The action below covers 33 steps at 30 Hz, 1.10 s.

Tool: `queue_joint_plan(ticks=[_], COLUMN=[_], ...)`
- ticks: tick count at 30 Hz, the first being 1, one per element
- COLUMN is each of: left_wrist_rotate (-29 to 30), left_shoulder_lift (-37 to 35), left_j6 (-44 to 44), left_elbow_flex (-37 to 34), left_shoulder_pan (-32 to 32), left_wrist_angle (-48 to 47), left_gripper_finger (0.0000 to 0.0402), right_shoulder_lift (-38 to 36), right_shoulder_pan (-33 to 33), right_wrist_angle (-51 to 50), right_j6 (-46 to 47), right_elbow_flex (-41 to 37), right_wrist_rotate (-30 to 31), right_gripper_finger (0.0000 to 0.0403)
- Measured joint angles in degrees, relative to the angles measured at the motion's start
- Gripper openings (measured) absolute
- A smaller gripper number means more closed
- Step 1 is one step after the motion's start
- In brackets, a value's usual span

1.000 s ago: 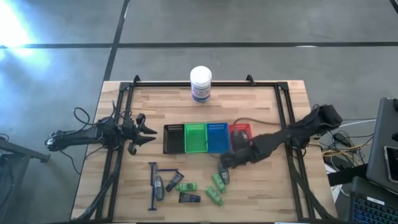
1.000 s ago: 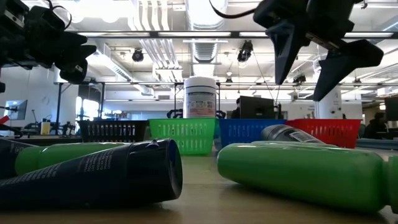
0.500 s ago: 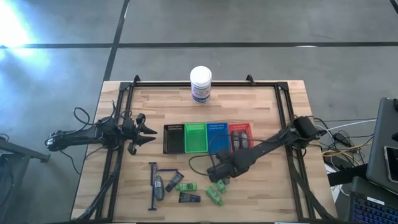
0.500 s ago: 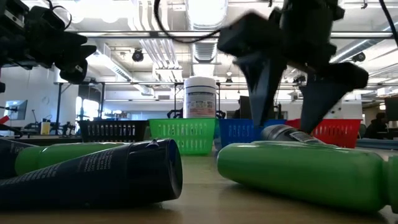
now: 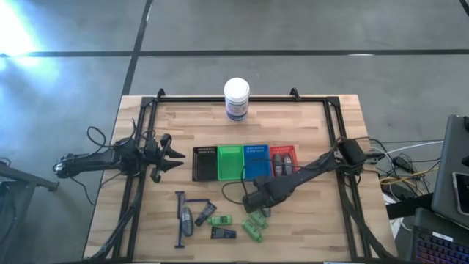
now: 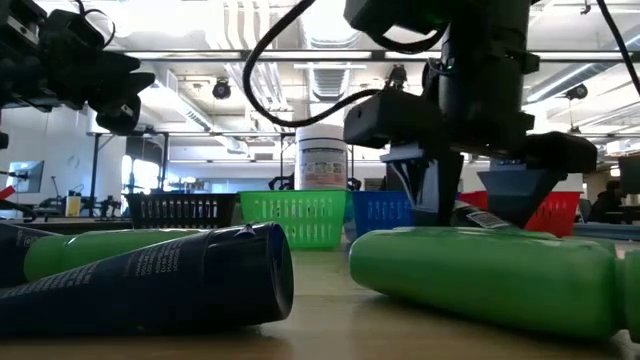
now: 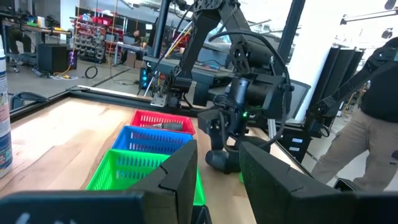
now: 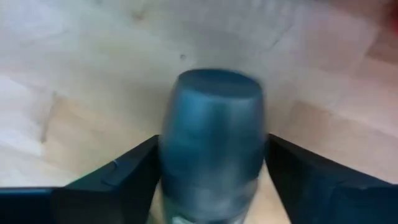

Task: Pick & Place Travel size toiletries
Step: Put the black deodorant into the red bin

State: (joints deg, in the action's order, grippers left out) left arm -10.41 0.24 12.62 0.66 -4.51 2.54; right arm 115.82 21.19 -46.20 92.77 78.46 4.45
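Note:
The toiletries lie in a cluster near the table's near edge: a grey tube [image 5: 187, 218], green packets [image 5: 220, 220], a dark pack [image 5: 223, 233] and blue sticks [image 5: 180, 218]. My right gripper [image 5: 256, 204] is down at the cluster's right end, open. Its fingers [image 8: 124, 171] stand on either side of a grey tube's rounded end [image 8: 211, 130]. That tube [image 6: 470, 215] lies flat on the wood behind a green packet [image 6: 480, 275]. My left gripper [image 5: 172, 155] hovers open at the table's left side, left of the trays.
A row of trays stands mid-table: black [image 5: 205, 163], green [image 5: 230, 162], blue [image 5: 256, 160] and red [image 5: 283, 158], the red one with two dark items in it. A white jar [image 5: 237, 99] stands at the far edge. A person [image 7: 373, 137] is beyond the table's right side.
My right gripper has moved from beside the red tray toward the near edge and slightly left. It has come down to the table, and its fingers now stand on either side of the grey tube. The toiletries have stayed where they were.

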Motion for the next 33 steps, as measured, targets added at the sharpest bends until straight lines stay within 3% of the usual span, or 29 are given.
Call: queue_joint_plan(ticks=[5,11,16,21,26,33], left_wrist_rotate=[0.00,0.02,0.00,0.00,0.00,0.00], left_shoulder_lift=[0.01,0.03,0.14,0.36,0.49,0.49], left_j6=[0.02,0.01,0.01,0.00,0.01,0.00], left_elbow_flex=[0.01,0.01,0.01,0.01,0.01,0.01], left_shoulder_pan=[-0.02,0.00,-0.02,-0.02,-0.02,0.00], left_wrist_angle=[-0.01,-0.01,-0.01,-0.03,-0.01,-0.01], left_gripper_finger=[0.0126,0.0126,0.0126,0.0126,0.0126,0.0126], right_shoulder_lift=[-1.27,-7.03,-15.11,-23.99,-29.24,-30.28], right_shoulder_pan=[-0.07,-0.09,-1.63,-8.62,-18.88,-28.37], right_wrist_angle=[0.09,-2.00,-14.40,-25.54,-25.37,-18.93], right_j6=[1.41,3.12,7.06,4.88,-4.87,-17.08], right_elbow_flex=[0.73,3.86,5.81,3.20,-2.07,-11.67], right_wrist_rotate=[-0.20,1.00,5.25,6.03,5.19,-3.30], right_gripper_finger=[0.0199,0.0199,0.0199,0.0199,0.0199,0.0204])
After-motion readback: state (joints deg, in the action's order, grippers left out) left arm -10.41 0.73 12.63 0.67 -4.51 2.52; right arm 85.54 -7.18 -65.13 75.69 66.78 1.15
